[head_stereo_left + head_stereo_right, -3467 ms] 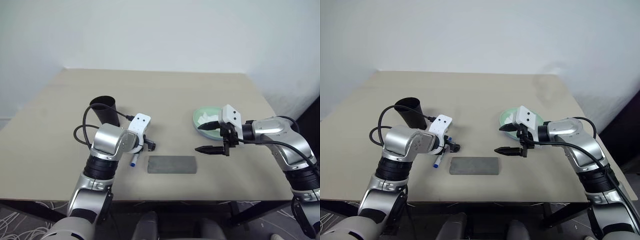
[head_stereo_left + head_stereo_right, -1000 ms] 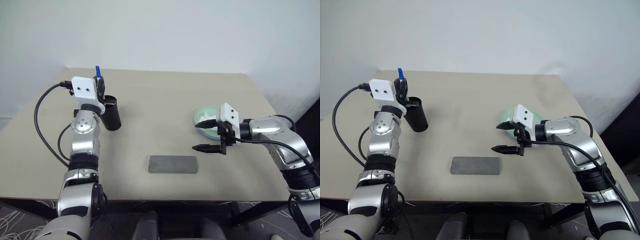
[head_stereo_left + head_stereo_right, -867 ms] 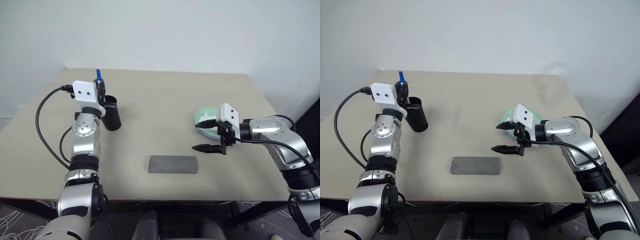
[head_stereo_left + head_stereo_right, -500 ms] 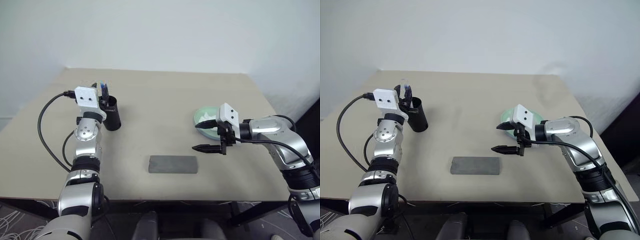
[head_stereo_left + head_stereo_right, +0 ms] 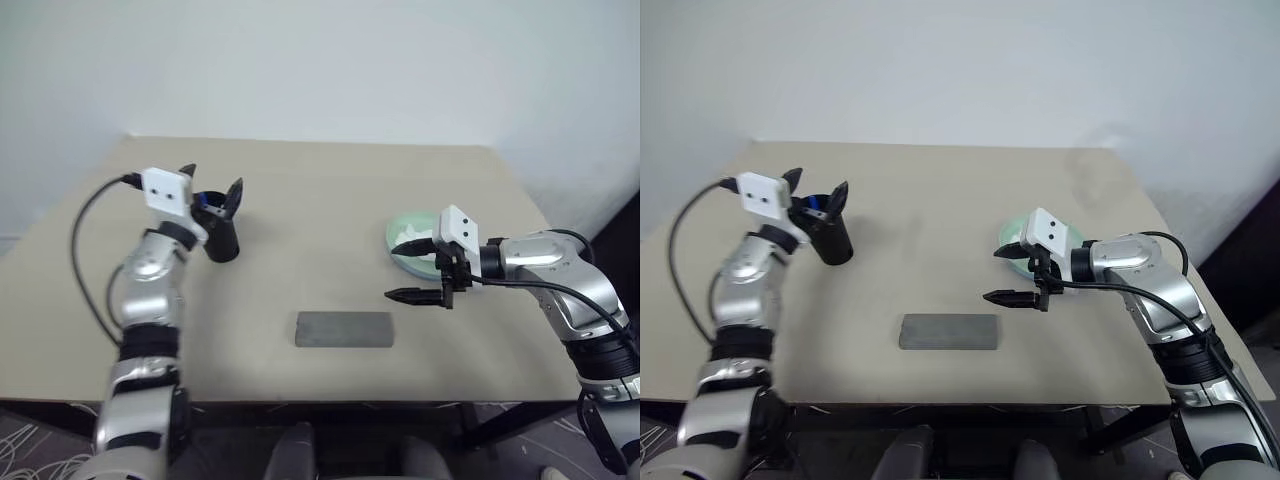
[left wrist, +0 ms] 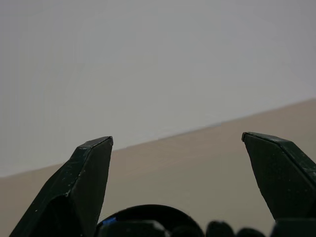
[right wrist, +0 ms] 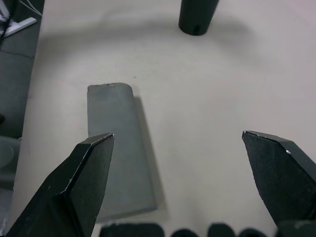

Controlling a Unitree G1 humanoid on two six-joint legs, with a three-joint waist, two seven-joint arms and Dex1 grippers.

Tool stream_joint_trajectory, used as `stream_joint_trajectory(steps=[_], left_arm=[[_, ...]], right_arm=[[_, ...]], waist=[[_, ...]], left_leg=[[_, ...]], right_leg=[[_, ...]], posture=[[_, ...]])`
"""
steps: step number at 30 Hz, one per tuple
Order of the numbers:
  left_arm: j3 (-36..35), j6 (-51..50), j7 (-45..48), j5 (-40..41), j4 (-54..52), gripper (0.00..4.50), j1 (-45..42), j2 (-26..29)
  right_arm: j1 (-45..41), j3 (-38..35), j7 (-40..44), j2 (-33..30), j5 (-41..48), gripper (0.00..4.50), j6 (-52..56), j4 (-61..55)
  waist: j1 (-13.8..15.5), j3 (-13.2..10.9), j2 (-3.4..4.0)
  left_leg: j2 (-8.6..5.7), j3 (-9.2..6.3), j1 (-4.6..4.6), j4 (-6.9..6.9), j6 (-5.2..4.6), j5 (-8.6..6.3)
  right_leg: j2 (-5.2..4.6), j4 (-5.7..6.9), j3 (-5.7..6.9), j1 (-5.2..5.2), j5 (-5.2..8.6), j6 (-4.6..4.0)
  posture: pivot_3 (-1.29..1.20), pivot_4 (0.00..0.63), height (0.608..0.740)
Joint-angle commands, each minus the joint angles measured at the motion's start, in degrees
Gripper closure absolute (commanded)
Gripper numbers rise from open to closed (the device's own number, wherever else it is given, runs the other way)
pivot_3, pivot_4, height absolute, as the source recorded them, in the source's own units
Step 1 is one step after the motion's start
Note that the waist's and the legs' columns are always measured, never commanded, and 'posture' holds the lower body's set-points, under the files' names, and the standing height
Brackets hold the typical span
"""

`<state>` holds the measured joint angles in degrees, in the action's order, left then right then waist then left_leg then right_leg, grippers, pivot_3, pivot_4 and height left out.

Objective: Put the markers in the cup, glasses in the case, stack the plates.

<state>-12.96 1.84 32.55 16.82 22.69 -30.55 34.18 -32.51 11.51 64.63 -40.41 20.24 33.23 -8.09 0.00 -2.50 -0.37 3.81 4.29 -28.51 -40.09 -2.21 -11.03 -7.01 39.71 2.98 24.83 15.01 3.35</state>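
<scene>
A large beige table (image 5: 330, 200) is standing in front of a plain white wall (image 5: 320, 60), and its top is reaching almost to that wall. In the plate on the right side of the table, a crumpled white tissue (image 5: 412, 237) is lying. Under the near edge of the table, a patterned grey floor (image 5: 40, 440) with thin white lines is showing at the left corner.

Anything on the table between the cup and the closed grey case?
No. Between the cup and the case it's bare table, seen in both eye views.
</scene>
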Motion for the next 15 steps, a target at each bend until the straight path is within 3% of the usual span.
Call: stream_joint_trajectory(steps=[1, 8, 15], left_arm=[[-5.1, -9.6, 7.7, 6.6, -10.9, 0.05, 5.3, 7.7], [-15.6, -22.5, 20.9, 16.4, -21.1, 0.05, 22.1, 18.9], [-20.4, -25.3, 24.9, 18.4, -21.3, 0.05, 32.6, 17.7]], right_arm=[[-0.5, -3.2, 0.1, -1.5, 0.3, 0.00, -1.2, 0.1], [-0.3, -3.7, -0.1, -1.5, 0.7, 0.00, -0.7, 0.3], [1.8, -4.8, -0.7, -1.8, 1.2, 0.00, -0.2, -0.7]], waist=[[-0.4, 0.0, 0.01], [0.0, 0.0, 0.04], [0.3, 0.0, 0.04]], left_leg=[[0.02, 0.04, 0.00, 0.04, 0.00, 0.00], [0.17, 0.25, 0.00, 0.15, 0.02, -0.02], [0.43, 0.76, 0.00, 0.42, 0.03, -0.02]], right_leg=[[0.00, 0.00, -0.01, 0.06, 0.00, 0.00], [-0.06, -0.01, 0.02, 0.27, 0.00, -0.24], [-0.18, -0.01, 0.04, 0.64, -0.09, -0.39]], posture=[[0.00, 0.000, 0.678], [0.00, 0.000, 0.678], [0.00, 0.000, 0.678]])
